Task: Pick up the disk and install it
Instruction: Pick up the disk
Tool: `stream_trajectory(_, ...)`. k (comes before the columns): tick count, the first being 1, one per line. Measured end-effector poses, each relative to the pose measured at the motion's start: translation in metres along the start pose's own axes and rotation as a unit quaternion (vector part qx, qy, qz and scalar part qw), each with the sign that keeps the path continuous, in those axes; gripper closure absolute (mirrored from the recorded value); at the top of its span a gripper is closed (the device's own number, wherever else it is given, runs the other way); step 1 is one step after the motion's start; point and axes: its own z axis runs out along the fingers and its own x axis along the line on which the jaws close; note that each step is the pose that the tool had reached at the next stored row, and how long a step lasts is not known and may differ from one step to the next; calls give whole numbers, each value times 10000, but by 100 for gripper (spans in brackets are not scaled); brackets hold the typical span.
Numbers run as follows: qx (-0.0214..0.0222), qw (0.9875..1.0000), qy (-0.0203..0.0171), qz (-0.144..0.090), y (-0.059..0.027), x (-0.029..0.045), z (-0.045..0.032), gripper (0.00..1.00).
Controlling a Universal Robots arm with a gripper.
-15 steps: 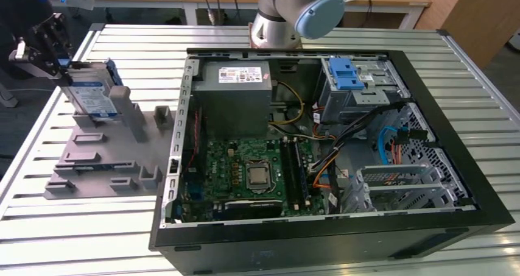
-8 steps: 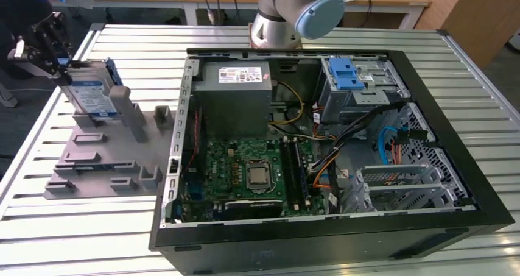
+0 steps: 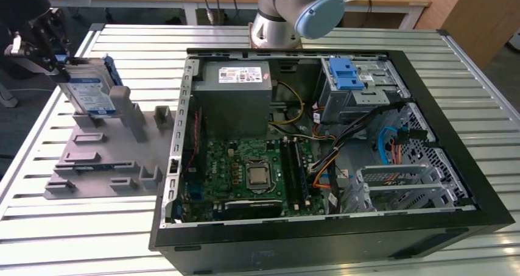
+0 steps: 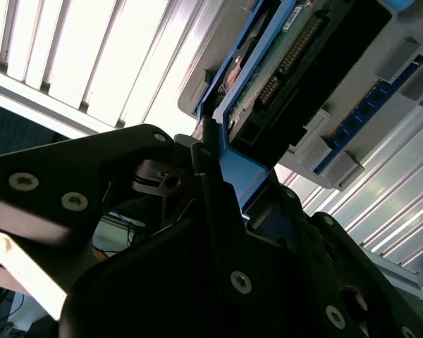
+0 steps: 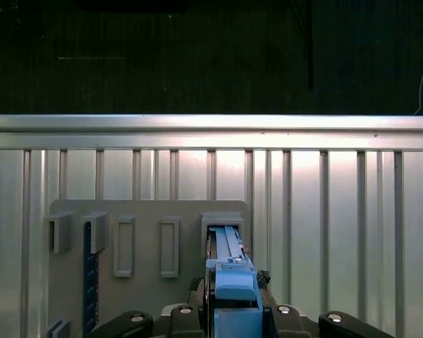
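- The flat, silver-grey rectangular disk [image 3: 87,94] in its blue plastic bracket stands on edge in a slot of the grey plastic holder plate [image 3: 106,161], at the exterior view's left.
- The black metal gripper [image 3: 65,66] has its jaws narrowed onto the bracket's upper end, with the disk [image 5: 229,271] clamped between them.

Bright, even light in the exterior view, soft shade inside the computer case [image 3: 325,242]. Hard glare on the table [image 4: 70,49] in the second wrist view, the disk [image 4: 289,63] backlit and dark. Almost black beyond the table in the first wrist view.
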Motion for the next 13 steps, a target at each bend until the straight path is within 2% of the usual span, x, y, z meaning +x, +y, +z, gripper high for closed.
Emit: stream_trajectory(13,-1,10000,0,0,1,0,-73,64)
